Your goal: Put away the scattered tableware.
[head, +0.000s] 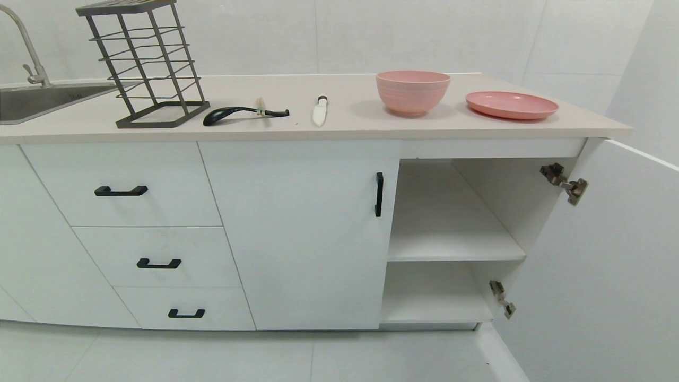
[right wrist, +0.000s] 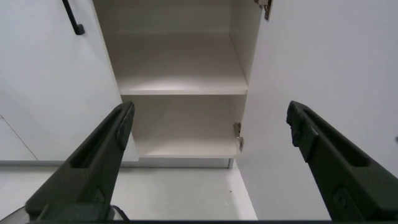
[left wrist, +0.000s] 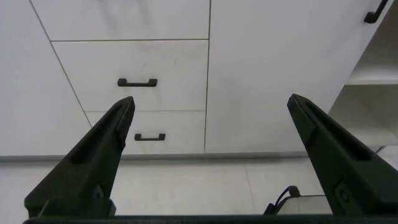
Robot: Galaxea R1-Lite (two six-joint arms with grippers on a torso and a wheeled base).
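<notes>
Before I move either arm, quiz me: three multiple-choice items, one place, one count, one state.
1. Where is the round pink plastic bowl?
A) in the sink
B) on the beige countertop, beside the flat pink plate
C) inside the cupboard
2. How many black bar handles are on the drawers?
A) one
B) two
C) three
3. The white right-hand cupboard door is:
A) open
B) shut
C) missing
Answers: 1 B, it stands beside the plate; 2 C, one per drawer; 3 A, swung out, both shelves bared.
</notes>
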